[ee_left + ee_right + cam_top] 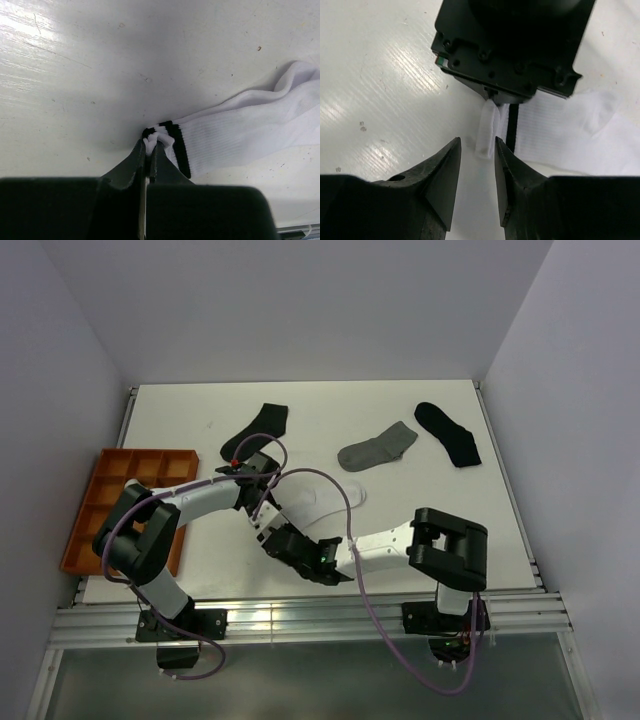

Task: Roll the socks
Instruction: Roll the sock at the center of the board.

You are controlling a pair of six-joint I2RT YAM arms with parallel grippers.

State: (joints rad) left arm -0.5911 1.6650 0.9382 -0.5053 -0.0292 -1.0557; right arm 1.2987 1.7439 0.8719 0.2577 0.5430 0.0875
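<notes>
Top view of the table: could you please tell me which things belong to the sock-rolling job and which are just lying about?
Job:
white striped sock, cuff pinched in the left gripper, right gripper open at it
grey sock
left-hand black sock
right-hand black sock

Lying about:
orange tray, at the left edge of the table

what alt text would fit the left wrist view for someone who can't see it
The left gripper is shut on the black-striped cuff of a white sock, pinching a small fold of it. The rest of the sock lies flat on the white table, stretching away to the right.
</notes>
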